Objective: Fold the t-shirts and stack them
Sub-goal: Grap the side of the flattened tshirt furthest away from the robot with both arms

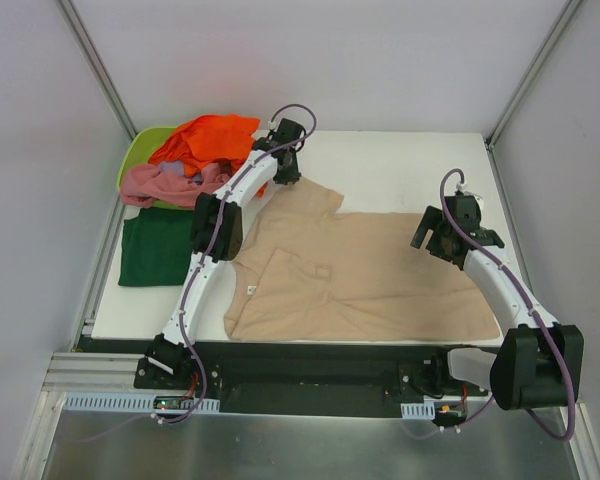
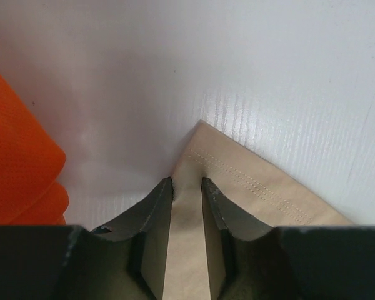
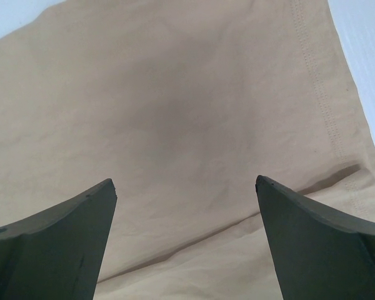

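Note:
The beige t-shirt [image 1: 370, 275] lies spread across the white table, with one sleeve pointing to the far left. My left gripper [image 1: 288, 172] is at that sleeve. In the left wrist view its jaws [image 2: 187, 182] are nearly together, with a strip of the beige sleeve [image 2: 256, 187] pinched between them. My right gripper [image 1: 438, 238] hovers over the shirt's right part. In the right wrist view it [image 3: 186, 184] is wide open and empty above the beige cloth [image 3: 175, 94]. The dark green t-shirt [image 1: 155, 245] lies folded flat at the left.
The orange t-shirt [image 1: 210, 138] and the pink t-shirt [image 1: 165, 183] are heaped on a lime-green tub [image 1: 140, 152] at the far left. Orange cloth [image 2: 19, 169] shows at the left edge of the left wrist view. Bare white table [image 1: 400, 160] lies beyond the beige shirt.

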Robot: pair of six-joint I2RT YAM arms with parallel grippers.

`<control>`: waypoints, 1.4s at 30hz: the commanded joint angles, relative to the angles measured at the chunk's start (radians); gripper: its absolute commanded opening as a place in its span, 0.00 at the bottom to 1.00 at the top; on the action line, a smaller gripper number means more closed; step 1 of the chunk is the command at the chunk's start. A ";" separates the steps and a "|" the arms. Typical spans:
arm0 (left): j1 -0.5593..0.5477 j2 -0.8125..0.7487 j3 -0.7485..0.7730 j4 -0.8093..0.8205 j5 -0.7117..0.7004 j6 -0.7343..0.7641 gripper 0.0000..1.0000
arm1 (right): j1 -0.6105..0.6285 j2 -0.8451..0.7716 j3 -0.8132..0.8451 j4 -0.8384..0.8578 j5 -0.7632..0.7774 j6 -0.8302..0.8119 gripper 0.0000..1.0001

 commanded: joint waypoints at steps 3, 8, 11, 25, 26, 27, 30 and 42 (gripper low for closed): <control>0.013 0.042 0.032 -0.063 0.105 0.001 0.11 | -0.010 0.012 0.007 0.010 -0.003 0.012 0.96; 0.011 0.040 0.021 -0.049 0.139 0.024 0.00 | -0.013 0.029 0.021 0.007 -0.002 0.009 0.96; 0.011 0.020 -0.012 -0.028 0.150 0.027 0.00 | -0.016 0.046 0.049 0.004 0.003 0.004 0.96; 0.019 -0.016 -0.091 0.014 0.150 0.012 0.00 | -0.180 0.529 0.522 -0.117 0.049 -0.020 0.96; 0.021 -0.018 -0.091 0.014 0.148 0.010 0.00 | -0.194 0.571 0.564 -0.126 0.053 -0.017 0.96; 0.021 -0.020 -0.094 0.012 0.144 0.007 0.00 | -0.206 0.607 0.595 -0.128 0.061 -0.019 0.96; 0.021 -0.021 -0.100 0.012 0.136 0.001 0.00 | -0.232 0.720 0.726 -0.165 0.054 -0.025 0.96; 0.024 -0.018 -0.100 0.015 0.154 0.001 0.00 | -0.287 0.984 0.980 -0.232 0.044 -0.063 0.90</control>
